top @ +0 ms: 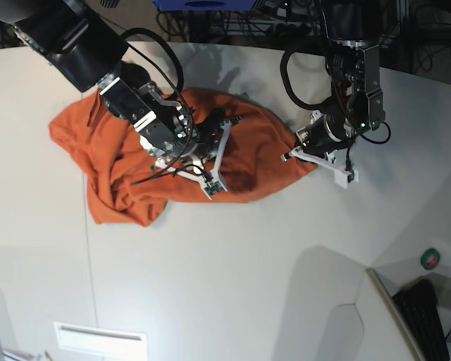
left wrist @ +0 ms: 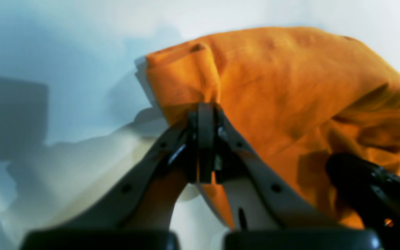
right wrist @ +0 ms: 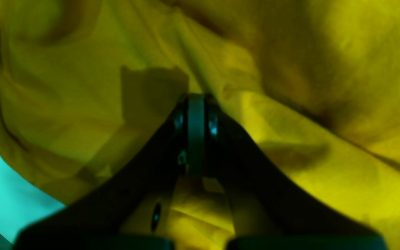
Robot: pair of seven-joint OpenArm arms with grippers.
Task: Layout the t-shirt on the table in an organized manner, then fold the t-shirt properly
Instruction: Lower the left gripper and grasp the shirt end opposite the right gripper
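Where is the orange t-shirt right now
In the base view the t-shirt lies bunched on the upper left part of the white table, between the two arms. The left gripper pinches its right edge; the right gripper is closed over its middle.

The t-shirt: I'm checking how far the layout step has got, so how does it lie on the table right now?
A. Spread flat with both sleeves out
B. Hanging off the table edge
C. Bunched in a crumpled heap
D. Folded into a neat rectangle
C: in the base view the t-shirt sits as a rumpled orange mound on the table, with no sleeve laid out and no straight fold.
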